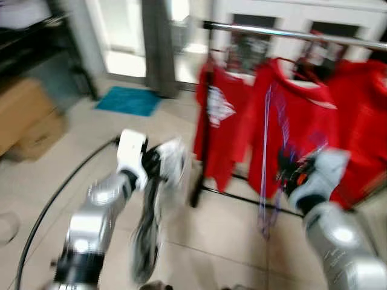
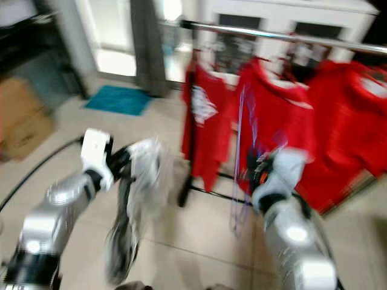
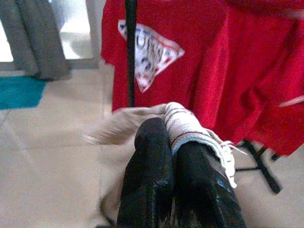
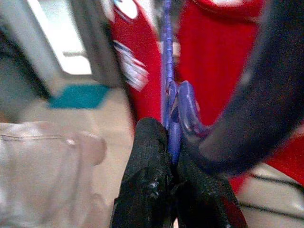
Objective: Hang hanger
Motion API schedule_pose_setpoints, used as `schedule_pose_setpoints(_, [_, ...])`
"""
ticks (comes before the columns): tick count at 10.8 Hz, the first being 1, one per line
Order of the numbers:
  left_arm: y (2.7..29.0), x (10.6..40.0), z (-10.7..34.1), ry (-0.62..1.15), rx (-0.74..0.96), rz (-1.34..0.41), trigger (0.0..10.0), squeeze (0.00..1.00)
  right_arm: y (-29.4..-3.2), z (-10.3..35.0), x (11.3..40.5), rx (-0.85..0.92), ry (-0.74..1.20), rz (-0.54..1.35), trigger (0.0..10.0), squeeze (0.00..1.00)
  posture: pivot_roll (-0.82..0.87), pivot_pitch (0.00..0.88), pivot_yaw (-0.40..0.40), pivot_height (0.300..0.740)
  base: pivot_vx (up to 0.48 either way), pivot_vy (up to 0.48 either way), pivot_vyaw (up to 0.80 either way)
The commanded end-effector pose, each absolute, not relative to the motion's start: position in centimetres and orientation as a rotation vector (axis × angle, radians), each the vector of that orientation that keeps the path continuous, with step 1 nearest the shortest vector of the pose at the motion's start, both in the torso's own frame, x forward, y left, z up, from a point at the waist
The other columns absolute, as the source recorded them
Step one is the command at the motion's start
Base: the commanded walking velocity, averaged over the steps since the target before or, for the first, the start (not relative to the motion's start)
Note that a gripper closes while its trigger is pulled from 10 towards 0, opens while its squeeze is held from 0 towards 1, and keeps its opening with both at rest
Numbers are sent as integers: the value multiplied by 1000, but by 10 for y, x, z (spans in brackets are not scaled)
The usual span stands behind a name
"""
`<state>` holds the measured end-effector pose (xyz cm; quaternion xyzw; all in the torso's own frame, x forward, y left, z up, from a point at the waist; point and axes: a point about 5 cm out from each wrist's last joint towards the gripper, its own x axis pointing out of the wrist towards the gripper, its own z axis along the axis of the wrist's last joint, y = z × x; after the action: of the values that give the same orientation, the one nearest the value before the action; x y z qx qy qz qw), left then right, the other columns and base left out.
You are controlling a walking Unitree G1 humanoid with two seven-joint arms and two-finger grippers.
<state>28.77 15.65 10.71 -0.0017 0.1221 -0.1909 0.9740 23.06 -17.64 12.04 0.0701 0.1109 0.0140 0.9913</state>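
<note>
Purple hanger [image 4: 167, 71] in right gripper [image 4: 173, 156]

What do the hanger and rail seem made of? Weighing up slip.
Hanger: thin purple plastic or coated wire, judging by its slim glossy strands; blur leaves it open. Rail: shiny silver metal, with bright highlights. Right gripper pinches the hanger.

Rail: shiny silver metal clothes rail [image 1: 290, 33], smooth and glossy.
Shirts: matt red cloth T-shirts [image 1: 284, 121], soft and creased.
Hanger: thin purple plastic hanger [image 4: 167, 71], smooth with a slight sheen.
Garment: pale grey-white knit cloth garment [image 3: 190, 128], ribbed at its edge.
Left hand [image 3: 173, 180]: matt black, faintly scuffed fingers.
Floor: pale beige tiled floor [image 1: 205, 241], smooth, slightly glossy.
Mat: matt teal cloth mat [image 1: 128, 100].
</note>
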Motion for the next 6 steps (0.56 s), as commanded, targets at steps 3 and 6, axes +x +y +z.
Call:
schedule_pose_setpoints(3, [155,283,119,141,13,-313,10000,0,-171,115,226,96,253,-11,10000,0,-20,0,6,723,0,0,-796])
schedule_pose_setpoints(6, [154,282,120,151,-8,-245,10000,0,-168,117,221,189,249,-14,10000,0,-17,0,0,723,0,0,-800])
